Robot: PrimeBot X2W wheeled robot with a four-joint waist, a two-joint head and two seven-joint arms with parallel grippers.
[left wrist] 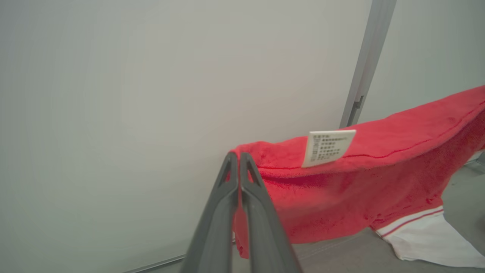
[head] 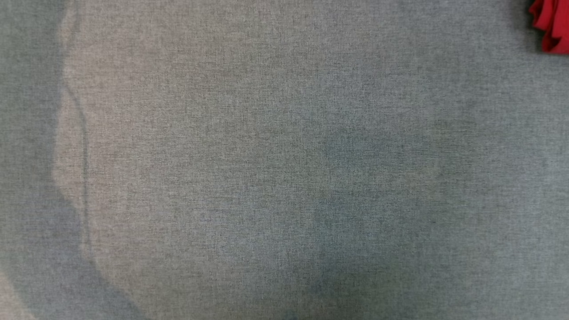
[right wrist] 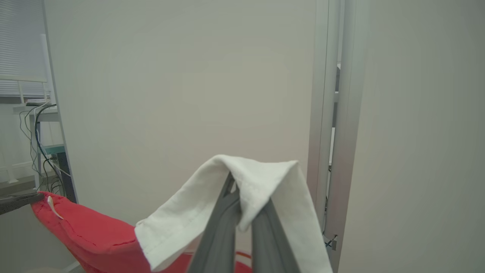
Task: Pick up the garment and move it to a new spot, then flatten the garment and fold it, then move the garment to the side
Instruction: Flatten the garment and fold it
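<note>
You have a pale grey metal upright post (right wrist: 333, 113) to steer by. To its left in the right wrist view stands a plain off-white wall panel (right wrist: 182, 94), evenly lit and bare. To its right is another pale panel (right wrist: 416, 132). Far left of the post, past the panel's edge, you can see a white slatted window blind (right wrist: 21, 41) above a light desk frame (right wrist: 45, 117) with dark cables (right wrist: 38, 129) hanging from it. In the left wrist view a thin metal strip (left wrist: 159, 262) runs along the panel's base. Your head view looks down on a grey woven cloth surface (head: 284, 178) with soft, blotchy shadows and one long, thin line of shadow down its left side.
</note>
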